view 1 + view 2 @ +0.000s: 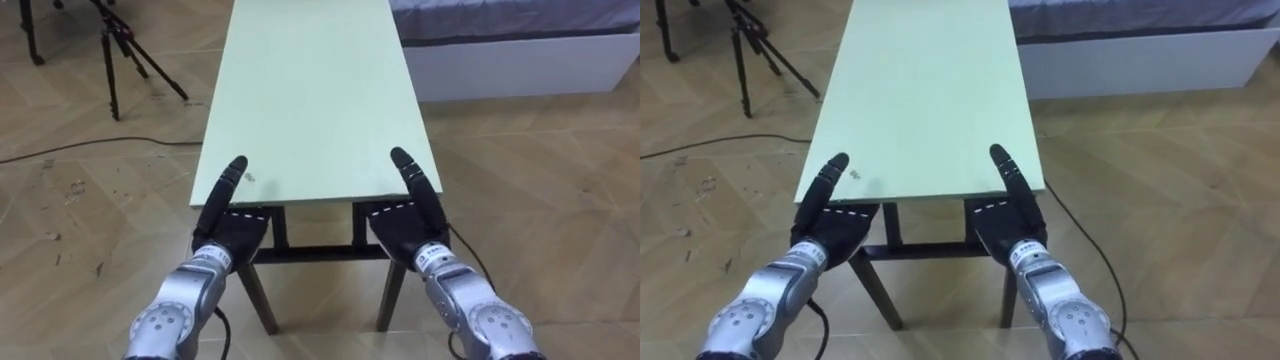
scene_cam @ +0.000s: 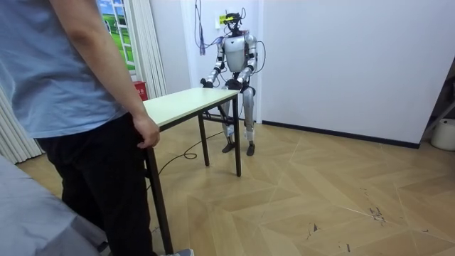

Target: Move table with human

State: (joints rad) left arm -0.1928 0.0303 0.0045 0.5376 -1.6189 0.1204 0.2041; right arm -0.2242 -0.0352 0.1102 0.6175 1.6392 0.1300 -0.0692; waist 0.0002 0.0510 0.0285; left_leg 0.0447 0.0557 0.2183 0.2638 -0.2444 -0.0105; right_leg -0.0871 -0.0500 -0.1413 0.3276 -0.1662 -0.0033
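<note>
The bench point(image 2: 186, 101), a long pale-topped one on dark legs, stands on the wood floor between the two of them, and as far as I can make out from here its legs are down, so the carry itself looks not yet begun. The robot is at the end by the white wall, squared up to the short edge with both arms held out in front. From its own eye view the left hand point(image 1: 232, 226) is at the left corner of that edge and the right hand point(image 1: 408, 224) at the right corner, each lying partly over the top of the board with the rest tucked below it; whether either is truly clamped on the edge I cannot tell. At my end the person point(image 2: 75, 78) stands side-on against the opposite corner, with one hand point(image 2: 147, 133) resting down on the edge there, loosely curled rather than gripping hard. I'd call this the taking-hold step: both parties at their ends, grasp being settled. The next move, to my mind, calls for a firm hold at both robot corners, then a level lift together with the person, and steps matched to theirs so the board doesn't tip or twist. A tripod point(image 1: 118, 48) stands just off the robot's left side and a bed point(image 1: 515, 55) to its right, so the path wants some care.
</note>
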